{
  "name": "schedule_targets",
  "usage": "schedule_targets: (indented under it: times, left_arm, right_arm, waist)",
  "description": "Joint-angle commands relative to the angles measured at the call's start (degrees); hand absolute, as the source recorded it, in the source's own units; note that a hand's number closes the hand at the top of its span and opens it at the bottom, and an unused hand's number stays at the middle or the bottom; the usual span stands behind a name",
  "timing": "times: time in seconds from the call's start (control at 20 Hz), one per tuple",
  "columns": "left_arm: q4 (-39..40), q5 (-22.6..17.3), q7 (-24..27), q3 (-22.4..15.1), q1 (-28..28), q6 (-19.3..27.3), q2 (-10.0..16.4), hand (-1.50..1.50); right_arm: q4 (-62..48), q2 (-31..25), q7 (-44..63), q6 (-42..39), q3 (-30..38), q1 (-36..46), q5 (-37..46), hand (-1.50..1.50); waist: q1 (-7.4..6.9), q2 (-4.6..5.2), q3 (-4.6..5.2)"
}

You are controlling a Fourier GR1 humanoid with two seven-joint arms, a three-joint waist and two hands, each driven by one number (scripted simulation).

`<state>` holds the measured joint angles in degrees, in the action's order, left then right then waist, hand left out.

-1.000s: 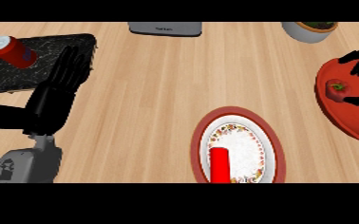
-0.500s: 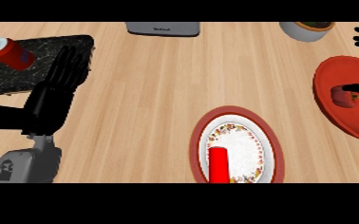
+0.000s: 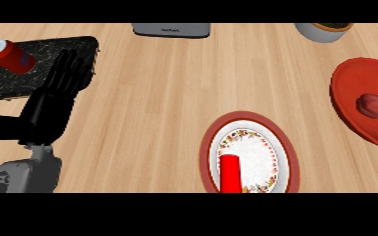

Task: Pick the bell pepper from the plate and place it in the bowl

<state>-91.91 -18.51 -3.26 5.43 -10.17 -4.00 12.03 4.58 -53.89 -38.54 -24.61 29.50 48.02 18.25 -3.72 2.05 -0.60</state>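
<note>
A dull red, lumpy bell pepper (image 3: 367,103) lies inside the red bowl (image 3: 347,87), which is cut off by the right edge. The round plate (image 3: 255,142), with a red rim and a patterned white centre, sits at the bottom centre. A red cylinder (image 3: 230,173) stands on its near part. My left hand (image 3: 53,97) rests open at the left with its fingers pointing up, far from the plate and the bowl. No right hand shows.
A black speckled tray (image 3: 44,55) at the upper left holds a red can (image 3: 15,57). A grey appliance (image 3: 171,29) sits at the back centre. A grey cup (image 3: 326,30) stands at the back right. Bare wooden counter (image 3: 184,90) lies between them.
The pepper in the bowl has shifted a little right and toward me. The dark shape beside it has gone. The left hand and the plate have not moved.
</note>
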Motion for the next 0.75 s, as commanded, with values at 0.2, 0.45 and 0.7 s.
schedule_targets:
  times: [0.2, 0.45, 0.7]
  left_arm:
    - [0.53, -0.22, -0.24, 1.41, -0.59, 0.85, 0.39, 0.00]
    - [-0.15, -0.23, 0.66, -0.11, 0.83, 0.15, -1.08, 0.00]
    - [-0.35, -0.02, 0.13, 1.26, 1.12, 0.28, 0.60, 0.00]
  right_arm:
    - [-0.72, -7.45, -1.40, -8.17, 2.49, -6.03, -2.40, -1.50]
    - [0.02, -8.48, -1.41, -10.72, 2.84, -8.56, -2.90, -1.50]
    - [1.13, -9.64, -2.21, -13.71, 2.56, -11.92, -2.86, -1.50]
  waist:
    - [1.33, 0.34, -0.37]
    - [1.11, 0.17, -0.49]
    - [1.64, -0.12, -0.67]
